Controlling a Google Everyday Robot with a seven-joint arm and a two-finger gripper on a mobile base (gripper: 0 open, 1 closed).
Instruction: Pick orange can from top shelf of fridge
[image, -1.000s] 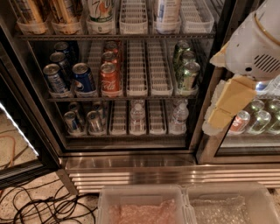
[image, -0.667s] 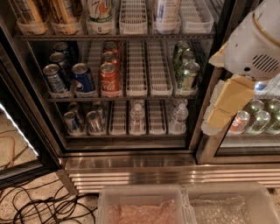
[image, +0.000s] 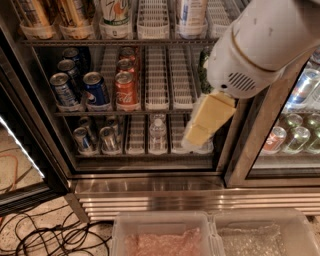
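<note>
The fridge (image: 150, 185) stood open, with its steel base along the lower edge of the opening. The top shelf (image: 165, 42) ran across the upper edge of the camera view. The orange can (image: 75, 12) stood upright in a white lane tray near the left end of the top shelf, and only its lower part was in view. A second orange can (image: 32, 14) stood just beside it, nearer the left corner. A 7UP bottle (image: 116, 11) stood to the right of the orange can.

The white arm (image: 265, 45) entered from the upper right corner. The gripper (image: 196, 136) hung from the arm in front of the right side of the lower racks, well apart from the orange can and below the level of the top shelf. It held nothing that could be seen, and whether it was apart or together could not be told.

On the middle rack, blue cans (image: 96, 90) stood left of a red can (image: 126, 90). A clear bottle (image: 157, 132) stood on the rack below. Two plastic bins (image: 165, 222) lay beneath the base, and black cables (image: 50, 237) lay at the lower left corner.
</note>
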